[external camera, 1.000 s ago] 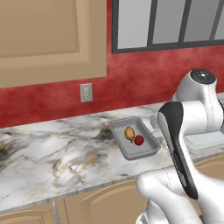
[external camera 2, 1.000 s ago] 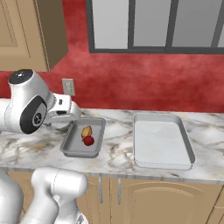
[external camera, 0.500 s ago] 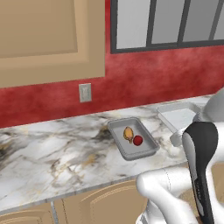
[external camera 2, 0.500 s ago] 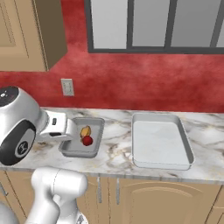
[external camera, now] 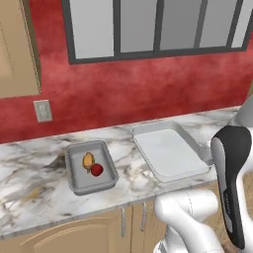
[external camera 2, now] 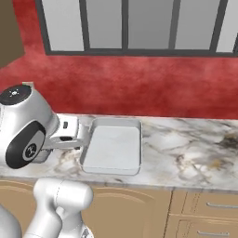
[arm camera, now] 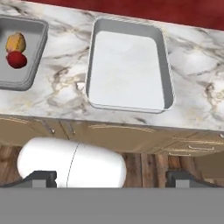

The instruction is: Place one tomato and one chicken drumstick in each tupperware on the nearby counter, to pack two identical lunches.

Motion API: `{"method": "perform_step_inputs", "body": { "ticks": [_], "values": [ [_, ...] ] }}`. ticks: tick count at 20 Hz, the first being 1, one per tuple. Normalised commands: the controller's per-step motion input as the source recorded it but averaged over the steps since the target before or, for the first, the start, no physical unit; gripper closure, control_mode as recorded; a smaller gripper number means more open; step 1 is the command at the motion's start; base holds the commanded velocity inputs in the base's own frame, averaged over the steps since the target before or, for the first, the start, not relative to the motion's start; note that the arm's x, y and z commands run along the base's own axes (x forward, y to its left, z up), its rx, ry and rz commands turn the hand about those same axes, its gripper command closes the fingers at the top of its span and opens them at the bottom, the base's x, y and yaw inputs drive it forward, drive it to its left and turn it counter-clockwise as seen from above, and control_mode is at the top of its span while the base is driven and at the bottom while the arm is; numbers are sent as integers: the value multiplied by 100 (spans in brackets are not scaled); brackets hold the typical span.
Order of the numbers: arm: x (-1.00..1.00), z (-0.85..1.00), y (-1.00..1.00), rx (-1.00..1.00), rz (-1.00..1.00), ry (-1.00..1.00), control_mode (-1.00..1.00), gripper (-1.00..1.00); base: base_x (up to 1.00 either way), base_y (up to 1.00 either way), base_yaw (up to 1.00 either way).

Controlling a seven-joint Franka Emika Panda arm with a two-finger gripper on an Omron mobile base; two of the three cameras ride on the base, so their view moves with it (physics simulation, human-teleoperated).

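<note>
On the marble counter (external camera: pixel 29 192) you had two grey containers side by side, near each other but not touching. Your smaller container (external camera: pixel 90 167) sat to the left in the left base view, and it held one red tomato (external camera: pixel 97 170) with a brownish drumstick (external camera: pixel 88 160) just behind it, the two touching or nearly so. Your larger container (external camera: pixel 168 151) lay to its right with its pale floor bare. From the hand camera you looked down on both: the big container (arm camera: pixel 128 64) in the middle, the small one (arm camera: pixel 21 53) at the upper left with the tomato (arm camera: pixel 16 59) and drumstick (arm camera: pixel 15 42) inside. Your gripper (arm camera: pixel 111 178) hung out over the cabinet fronts, off the counter, its fingers (arm camera: pixel 40 178) spread wide and holding nothing.
</note>
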Motion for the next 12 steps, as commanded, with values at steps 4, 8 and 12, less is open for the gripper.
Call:
{"method": "perform_step_inputs", "body": {
  "ticks": [4,8,12],
  "values": [
    [0,0,0,0,0,0,100,-100,-26,-100,0],
    [0,0,0,0,0,0,100,-100,-77,-100,0],
    [0,0,0,0,0,0,100,-100,-90,-100,0]
  ]
}}
